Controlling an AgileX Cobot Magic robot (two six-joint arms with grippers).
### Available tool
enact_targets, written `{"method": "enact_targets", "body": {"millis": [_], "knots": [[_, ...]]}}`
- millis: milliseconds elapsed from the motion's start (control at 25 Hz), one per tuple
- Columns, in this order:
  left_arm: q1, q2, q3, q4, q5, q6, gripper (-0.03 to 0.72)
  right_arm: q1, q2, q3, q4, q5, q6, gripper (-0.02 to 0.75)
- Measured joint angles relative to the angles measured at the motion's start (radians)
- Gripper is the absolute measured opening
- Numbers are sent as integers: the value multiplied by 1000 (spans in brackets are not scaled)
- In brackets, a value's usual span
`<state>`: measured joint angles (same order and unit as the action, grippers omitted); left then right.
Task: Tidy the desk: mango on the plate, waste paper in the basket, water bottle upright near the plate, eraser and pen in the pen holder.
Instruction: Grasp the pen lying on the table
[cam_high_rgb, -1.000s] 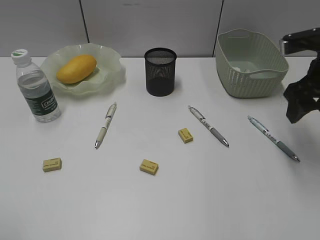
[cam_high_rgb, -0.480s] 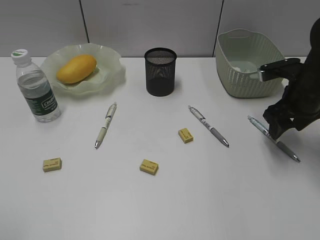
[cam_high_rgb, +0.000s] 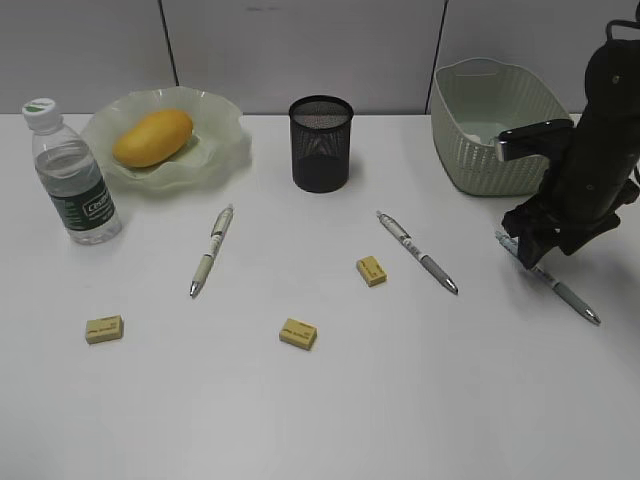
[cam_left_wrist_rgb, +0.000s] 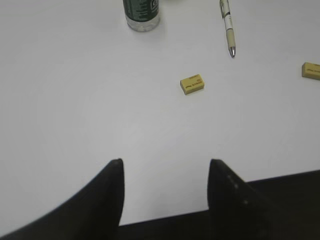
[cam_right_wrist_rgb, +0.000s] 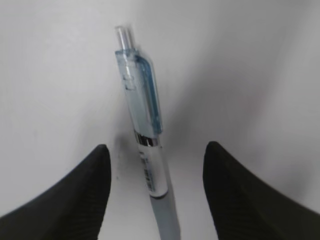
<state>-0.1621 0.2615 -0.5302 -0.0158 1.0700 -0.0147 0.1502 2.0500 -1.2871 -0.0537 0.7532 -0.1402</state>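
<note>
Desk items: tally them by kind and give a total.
Pens: 3
Erasers: 3
Water bottle: 1
Mango: 1
Plate: 1
Pen holder: 1
Basket: 1
Total: 11

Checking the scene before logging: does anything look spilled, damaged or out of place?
Nothing spilled or damaged. Three pens, such as the rightmost pen, and three erasers, such as one, lie loose on the desk.

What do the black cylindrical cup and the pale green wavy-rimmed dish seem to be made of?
The black cylindrical cup looks like matte wire mesh, probably metal: light shows through its fine grid. The pale green wavy-rimmed dish seems glossy translucent plastic or glass, since the yellow-orange mango and the white tabletop show through its ruffled edge.
</note>
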Motion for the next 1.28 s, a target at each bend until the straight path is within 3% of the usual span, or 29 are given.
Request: {"method": "enact_targets", "body": {"millis": [360, 760, 1280], "knots": [[0, 0, 0, 0, 0, 0, 401, 2, 70, -26, 54, 22, 2, 440], [0, 0, 0, 0, 0, 0, 396, 3, 81, -36, 26, 33, 54, 141], [0, 0, 0, 0, 0, 0, 394, 42, 49, -88, 63, 156, 48, 131]]}}
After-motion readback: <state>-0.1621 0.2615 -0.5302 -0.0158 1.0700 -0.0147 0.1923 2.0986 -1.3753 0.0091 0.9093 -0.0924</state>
